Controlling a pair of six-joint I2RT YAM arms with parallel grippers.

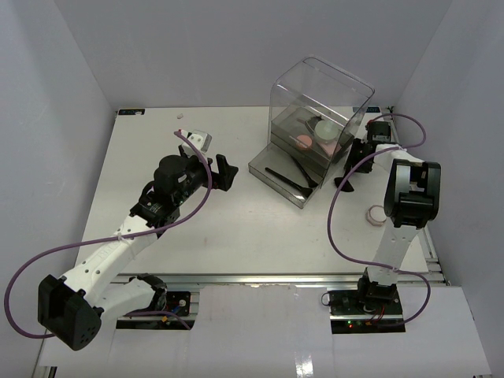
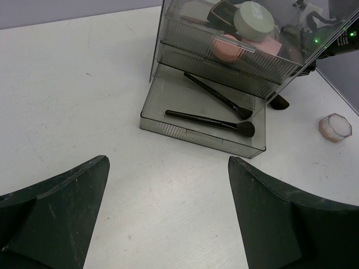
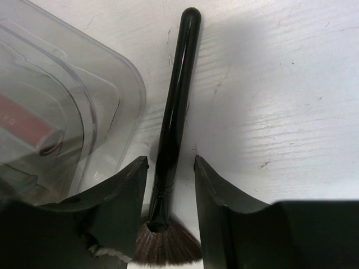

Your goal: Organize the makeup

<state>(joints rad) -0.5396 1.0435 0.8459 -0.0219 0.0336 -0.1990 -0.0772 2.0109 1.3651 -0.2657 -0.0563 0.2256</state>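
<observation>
place: robot lab cell | cues: white table (image 1: 236,236), plain walls (image 1: 63,94)

The 2 arms share 1 build. The left arm (image 1: 118,244) has white link shells between rounded black joint housings. The right arm (image 1: 391,240) shows a white link under a boxy black housing. A thin purple cable (image 1: 330,213) loops off each arm, cinched to the white links by pale ties. Each base (image 1: 370,302) is black, and the right one carries small red and green lights. The jaws are matte black, thick and wedge-shaped, their faces scuffed with pale dust.
</observation>
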